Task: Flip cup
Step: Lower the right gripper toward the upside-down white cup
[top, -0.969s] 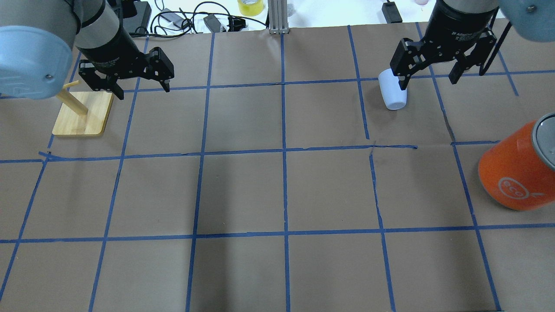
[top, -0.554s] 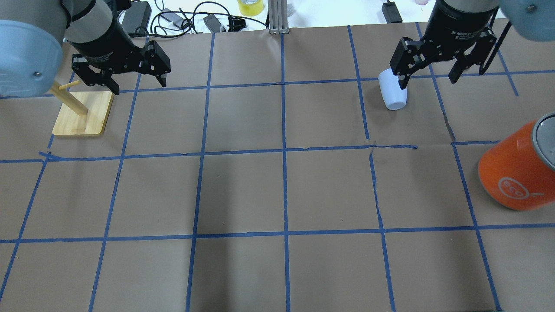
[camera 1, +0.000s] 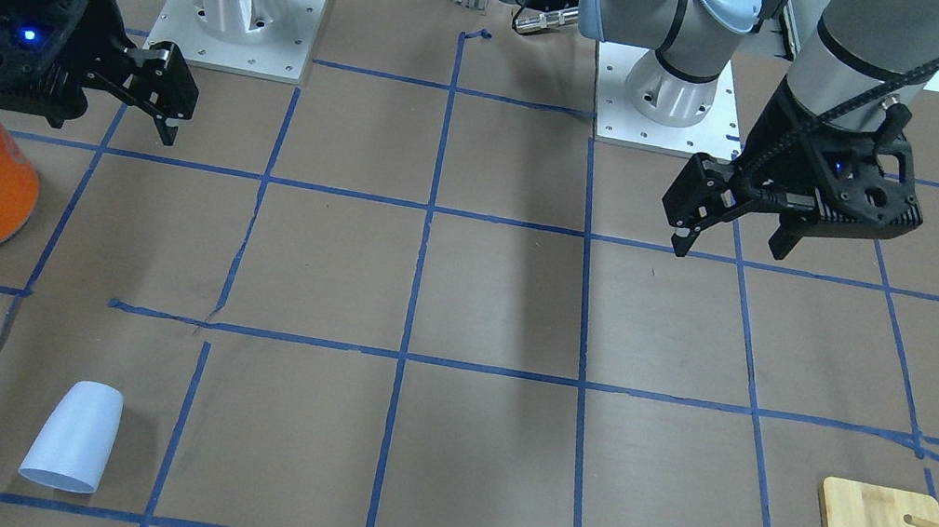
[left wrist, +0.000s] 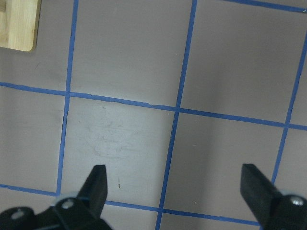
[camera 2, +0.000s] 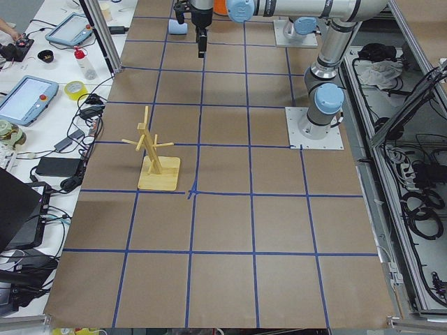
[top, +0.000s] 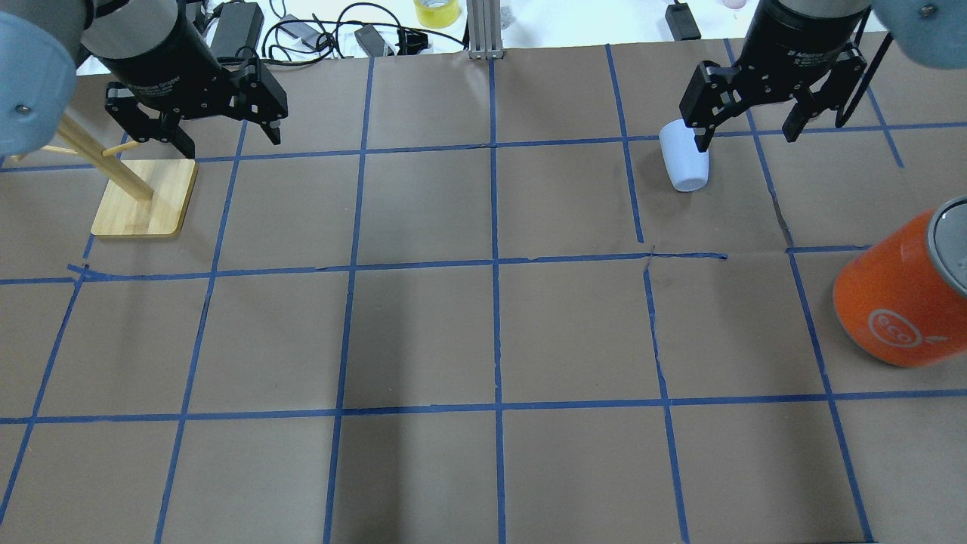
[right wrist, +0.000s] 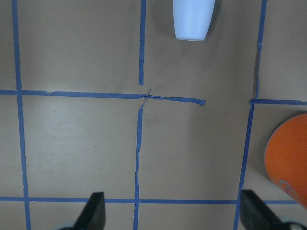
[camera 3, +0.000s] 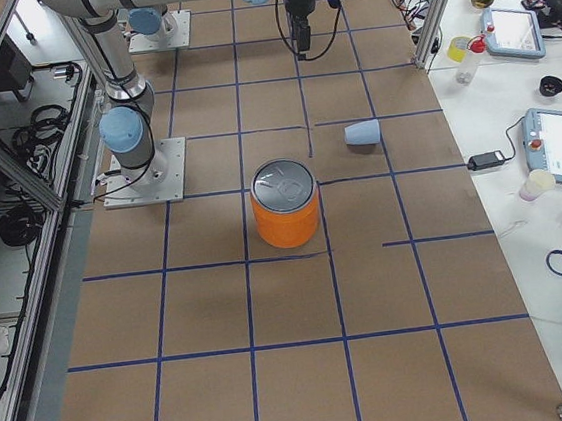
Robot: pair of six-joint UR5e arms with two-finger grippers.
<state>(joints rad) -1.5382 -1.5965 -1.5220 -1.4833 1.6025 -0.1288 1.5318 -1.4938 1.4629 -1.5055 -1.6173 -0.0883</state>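
Note:
The pale bluish-white cup (top: 684,162) lies on its side on the brown paper at the far right, its narrow base toward the robot. It also shows in the front-facing view (camera 1: 71,447), the exterior right view (camera 3: 361,133) and at the top of the right wrist view (right wrist: 193,19). My right gripper (top: 748,140) is open and empty, raised above the table, apart from the cup; one finger overlaps the cup in the overhead view. My left gripper (top: 229,141) is open and empty at the far left, beside the wooden stand.
An orange canister (top: 895,302) with a silver top stands at the right edge, nearer the robot than the cup. A wooden peg stand (top: 143,204) sits at the far left. Cables and a yellow tape roll (top: 437,11) lie beyond the far edge.
My left gripper has risen a little, staying open. The right gripper and the cup have barely moved.

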